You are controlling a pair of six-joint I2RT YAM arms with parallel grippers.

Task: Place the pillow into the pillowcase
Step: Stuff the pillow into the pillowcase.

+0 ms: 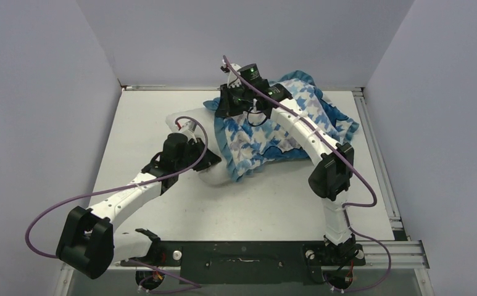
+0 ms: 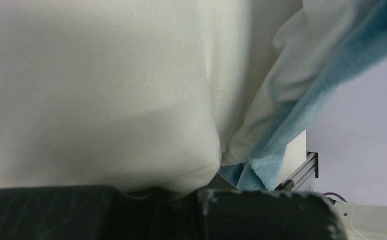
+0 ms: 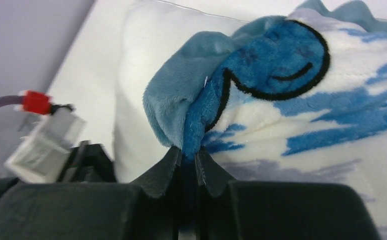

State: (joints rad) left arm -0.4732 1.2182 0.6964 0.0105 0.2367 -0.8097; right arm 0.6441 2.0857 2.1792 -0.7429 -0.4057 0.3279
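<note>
The pillowcase [image 1: 257, 145], blue-white houndstooth with a blue ruffled edge, lies bunched at the table's back middle. The white pillow [image 1: 218, 177] pokes out of its left side. My right gripper [image 1: 226, 110] reaches to the case's back-left corner. In the right wrist view it [image 3: 188, 155] is shut on a fold of the blue pillowcase [image 3: 241, 65] edge, with the pillow [image 3: 136, 80] behind. My left gripper [image 1: 208, 159] sits at the pillow's near-left end. In the left wrist view the pillow [image 2: 106, 100] fills the frame, and the left gripper [image 2: 181, 194] is shut on its edge beside the blue ruffle [image 2: 301, 110].
The white table [image 1: 149, 123] is walled by lavender panels at the back and both sides. A metal rail [image 1: 377, 160] runs along its right edge. Purple cables loop off both arms, one [image 1: 44, 213] at the near left.
</note>
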